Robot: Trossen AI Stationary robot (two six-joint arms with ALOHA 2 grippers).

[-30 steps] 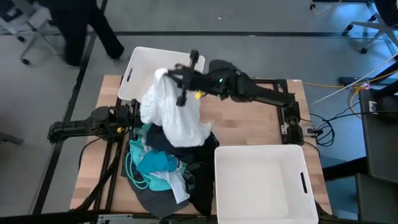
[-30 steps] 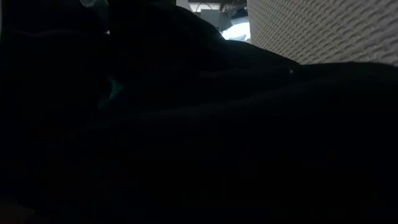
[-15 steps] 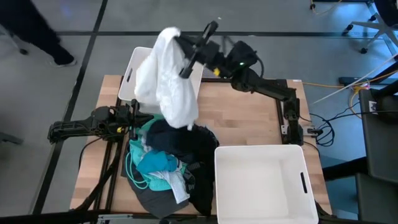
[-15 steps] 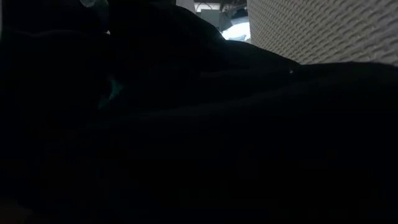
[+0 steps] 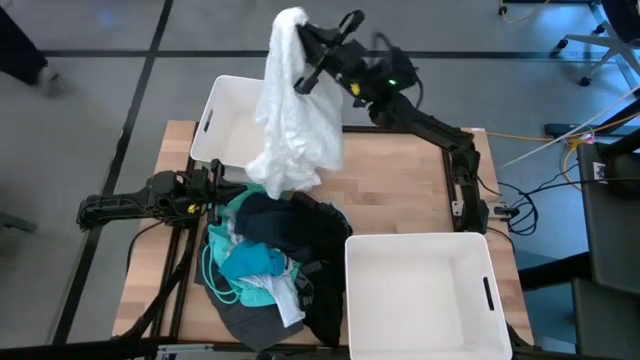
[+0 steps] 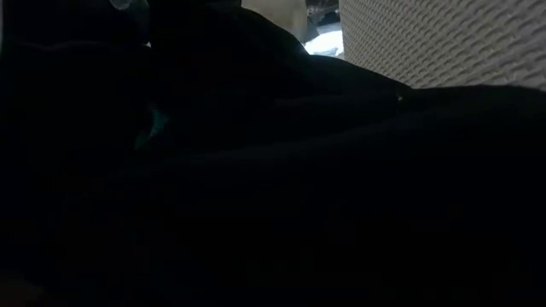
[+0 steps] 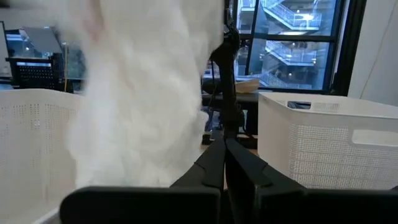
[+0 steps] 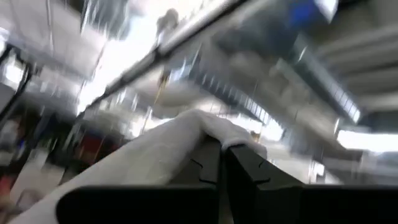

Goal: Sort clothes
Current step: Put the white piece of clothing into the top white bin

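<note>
Since a second ago, you raised the right gripper (image 5: 308,48) from over the pile (image 5: 270,262) to high above the far bin's (image 5: 222,115) far edge, and the white garment (image 5: 292,120) went up with it. Your right fingers were clenched on the garment's top fold; the right wrist view showed the cloth (image 8: 155,158) pinched between them, which the high view only hinted at. I judge you held it that high so its hanging tail would clear the pile and drop into the far bin.

The garment hung full length, its lower end over the near rim of the far bin and just above the pile. The rest of the clothes lay heaped beside the near bin (image 5: 420,295), on the side toward the left arm.

Your left gripper (image 5: 212,190) waited low beside the pile, fingers (image 7: 211,165) pressed together and empty. Its wrist view showed the garment (image 7: 137,93) dangling ahead. The low view was blocked by dark cloth (image 6: 256,188).
</note>
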